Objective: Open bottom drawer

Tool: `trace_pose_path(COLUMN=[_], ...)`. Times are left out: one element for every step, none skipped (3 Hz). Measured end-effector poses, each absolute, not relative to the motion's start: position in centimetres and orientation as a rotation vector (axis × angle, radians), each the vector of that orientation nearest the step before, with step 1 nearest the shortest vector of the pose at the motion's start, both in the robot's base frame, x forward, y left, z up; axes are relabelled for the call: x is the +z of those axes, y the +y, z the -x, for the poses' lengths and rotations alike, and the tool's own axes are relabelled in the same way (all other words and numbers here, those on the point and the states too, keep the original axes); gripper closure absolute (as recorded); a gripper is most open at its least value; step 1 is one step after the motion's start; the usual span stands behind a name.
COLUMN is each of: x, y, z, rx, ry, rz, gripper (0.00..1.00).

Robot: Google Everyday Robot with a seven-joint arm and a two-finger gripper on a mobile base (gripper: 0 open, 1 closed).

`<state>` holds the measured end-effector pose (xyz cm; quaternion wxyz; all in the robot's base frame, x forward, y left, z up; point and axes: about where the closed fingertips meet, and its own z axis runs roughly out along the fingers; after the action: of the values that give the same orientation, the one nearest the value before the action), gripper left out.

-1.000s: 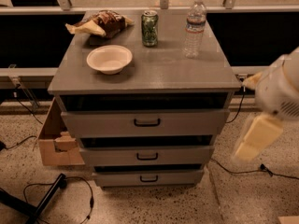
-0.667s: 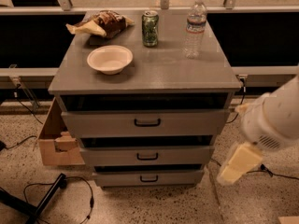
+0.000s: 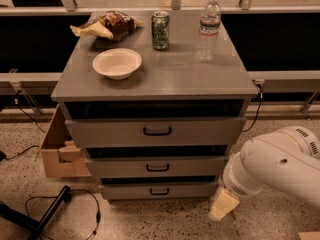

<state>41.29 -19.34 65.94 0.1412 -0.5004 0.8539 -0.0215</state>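
The grey cabinet (image 3: 155, 79) has three drawers stacked in front. The bottom drawer (image 3: 130, 190) is the slimmest front, lowest, with a small black bar handle (image 3: 159, 191); it looks pushed in. Above it are the mid-sized drawer (image 3: 120, 167) and the tallest drawer (image 3: 110, 132). My white arm (image 3: 277, 164) comes in from the lower right. My gripper (image 3: 222, 207) hangs low near the floor, just right of the bottom drawer's right end, apart from the handle.
On the cabinet top stand a white bowl (image 3: 117, 63), a green can (image 3: 160, 30), a clear water bottle (image 3: 208, 29) and a snack bag (image 3: 107, 25). A cardboard box (image 3: 57, 151) sits at the cabinet's left. Black cables and a stand leg (image 3: 47, 216) lie on the floor at lower left.
My arm and gripper have moved down and to the left, from beside the upper drawers to floor level next to the bottom drawer. The drawers have not moved.
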Motion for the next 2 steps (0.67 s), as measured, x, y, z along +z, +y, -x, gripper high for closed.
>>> trace_pose_path(x=[66.55,66.58], y=[-19.92,-19.84], z=[-41.71,-41.63], rx=[-0.095,-0.09], ry=[2.483,2.484], rz=[1.384,1.383], gripper=[0.0,0.0])
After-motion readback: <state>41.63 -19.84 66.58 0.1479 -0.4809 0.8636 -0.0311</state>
